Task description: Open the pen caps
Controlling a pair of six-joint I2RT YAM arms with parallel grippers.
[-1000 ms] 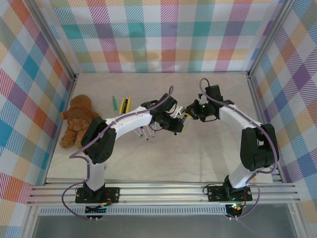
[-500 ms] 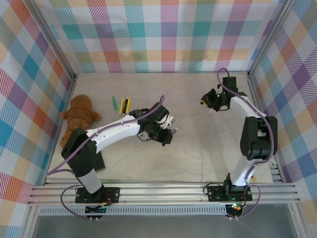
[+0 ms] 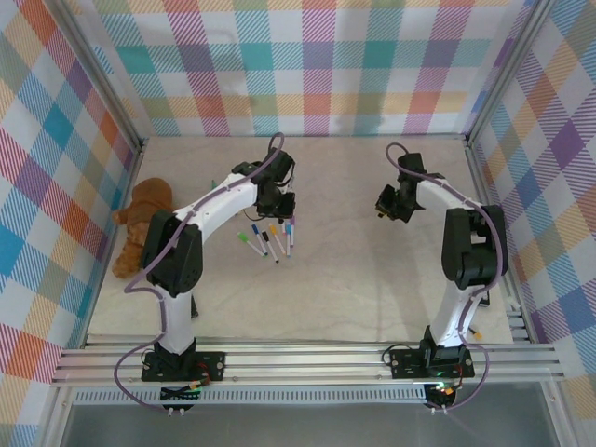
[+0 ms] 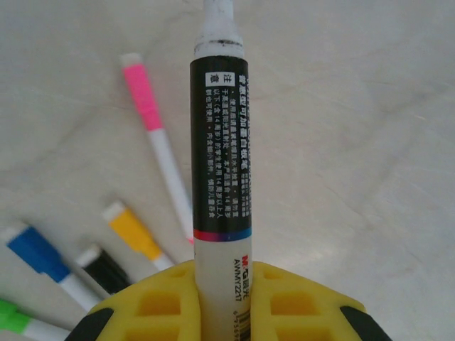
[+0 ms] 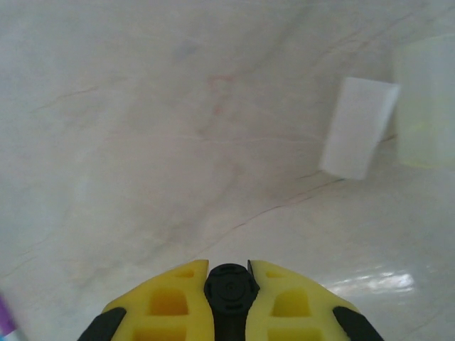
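1. Upper ctr-left of top view: left gripper (image 3: 279,203) hangs just above a loose fan of marker pens (image 3: 272,240) on the table (image 3: 372,279). Teddy bear (image 3: 144,228) lies well apart at far left.
2. Done so far, by my read: one pen. Left wrist view has the held pen (image 4: 219,142), black barrel w/ white lower part. Its far end at top of frame is bare and pale, no cap on.
3. Right wrist view: right gripper (image 5: 229,284) pinches a black round piece (image 5: 229,288) seen end-on. Prob. that pen's cap, can't be sure.
4. Left to do: pens on table w/ caps on. Pink cap (image 4: 142,92) upper left, then orange cap (image 4: 131,231), black cap (image 4: 106,266), blue cap (image 4: 35,252), green cap (image 4: 14,316) at lower left. Top view hints at more, too small to count. Most of the job looks ahead.
5. Left arm: stretched up and inward from base at bottom left, wrist bent down. Yellow fingers (image 4: 170,280) closed narrow on held pen's barrel, pen pointing away from cam.
6. Right arm: rises along right side of frame and loops over near top, w/ right gripper tipped down-left over bare table, well apart from the pens. Jaws narrow on the black round piece. White block (image 5: 359,128) sits upper right of the wrist view.
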